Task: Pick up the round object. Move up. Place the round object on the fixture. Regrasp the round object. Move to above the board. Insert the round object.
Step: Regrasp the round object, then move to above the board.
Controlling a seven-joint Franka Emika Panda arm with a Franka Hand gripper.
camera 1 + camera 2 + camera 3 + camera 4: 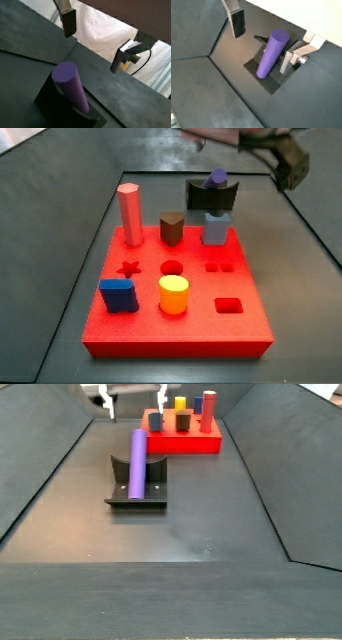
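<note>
Purple cylindrical peg (271, 54) leans in the dark notched fixture (264, 82) on the counter; gripper (268, 30) above, fingers (238, 22) wide, empty. Regrasp probably best centred, square to peg.

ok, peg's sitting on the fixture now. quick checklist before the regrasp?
1. Round object rests on the fixture, leaning in its notch: ok.
2. Gripper open, nothing between the fingers: ok.
3. Fingers clear of the peg, one on each side of its upper end in a wrist view: ok.
4. Gripper centred on the peg for a square grasp: cannot tell.
5. Round hole in the board free: ok.
6. Peg's lower end seated firmly on the fixture base: cannot tell.
</note>
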